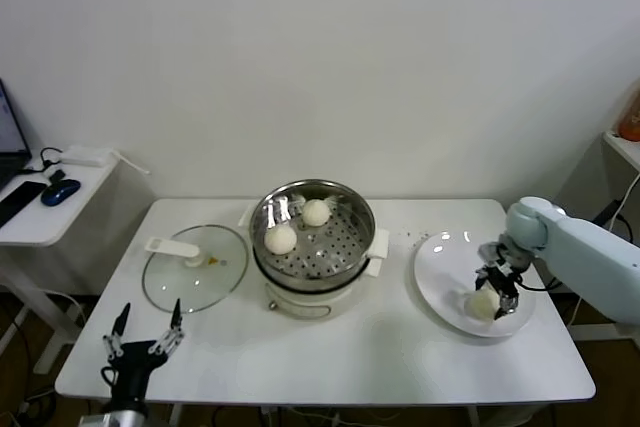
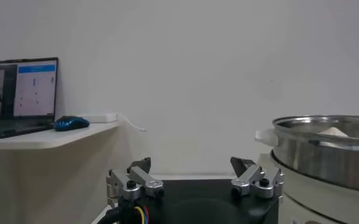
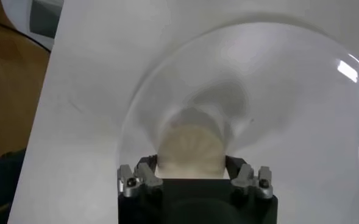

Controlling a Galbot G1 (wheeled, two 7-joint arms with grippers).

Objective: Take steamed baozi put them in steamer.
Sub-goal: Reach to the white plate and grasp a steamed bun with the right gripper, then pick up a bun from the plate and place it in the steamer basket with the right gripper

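Observation:
The steamer point(image 1: 352, 245) stands mid-table on its white base and holds two baozi point(image 1: 281, 239) point(image 1: 316, 212). A third baozi point(image 1: 483, 304) lies on the white plate point(image 1: 432, 269) at the right. My right gripper point(image 1: 492, 297) is down over it, one finger against each side. In the right wrist view the baozi point(image 3: 190, 145) fills the gap of my right gripper point(image 3: 191, 164) on the plate point(image 3: 301, 91). My left gripper point(image 1: 148, 321) is open and empty at the table's front left edge. In the left wrist view it point(image 2: 191, 165) faces the wall. A fourth baozi is not in view.
The glass lid point(image 1: 195, 272) with its white handle lies flat left of the steamer. A low side table point(image 1: 70, 212) at the far left carries a blue mouse point(image 1: 60, 190) and a laptop point(image 2: 21, 88). A wall stands behind the table.

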